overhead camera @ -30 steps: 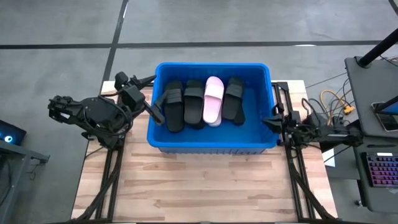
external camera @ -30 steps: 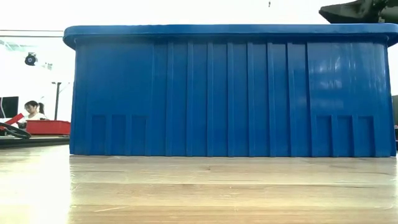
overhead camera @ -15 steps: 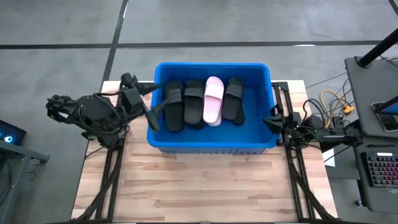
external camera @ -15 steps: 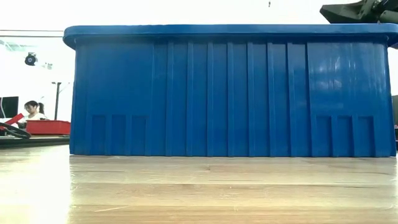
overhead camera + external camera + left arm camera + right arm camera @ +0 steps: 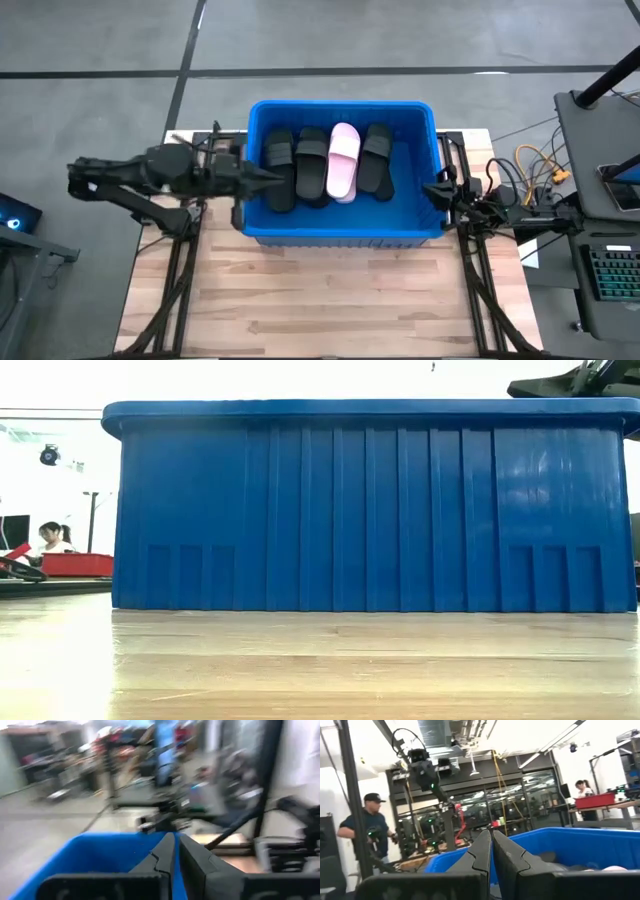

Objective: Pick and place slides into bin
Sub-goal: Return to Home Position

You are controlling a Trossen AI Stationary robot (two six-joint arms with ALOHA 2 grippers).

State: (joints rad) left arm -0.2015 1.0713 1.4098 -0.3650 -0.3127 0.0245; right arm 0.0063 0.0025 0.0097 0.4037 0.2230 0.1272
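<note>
The blue bin (image 5: 340,235) stands on the wooden table toward its far edge. In it black slides (image 5: 312,165) and a pink pair (image 5: 343,160) lie side by side, some stacked on their mates. My left gripper (image 5: 276,177) is shut. It points level toward the table's right, above the bin's left rim and the leftmost black slide (image 5: 280,195), and holds nothing. My right gripper (image 5: 430,191) is shut beside the bin's right wall. Its wrist view shows its shut fingers (image 5: 491,840) and the bin (image 5: 580,842) beyond. The low view shows mostly the bin's near wall (image 5: 370,510).
Bare wooden table (image 5: 330,300) lies in front of the bin. A desk with a keyboard (image 5: 610,275) and cables stands off the right edge. People stand in the room beyond the table: two (image 5: 367,832) in the right wrist view, one (image 5: 52,538) in the low view.
My left gripper has swung up from pointing slantwise down at the bin's left wall. It is now level and points toward the table's right over the rim. Its fingers, spread before, have shut on nothing. The slides and the bin have not moved.
</note>
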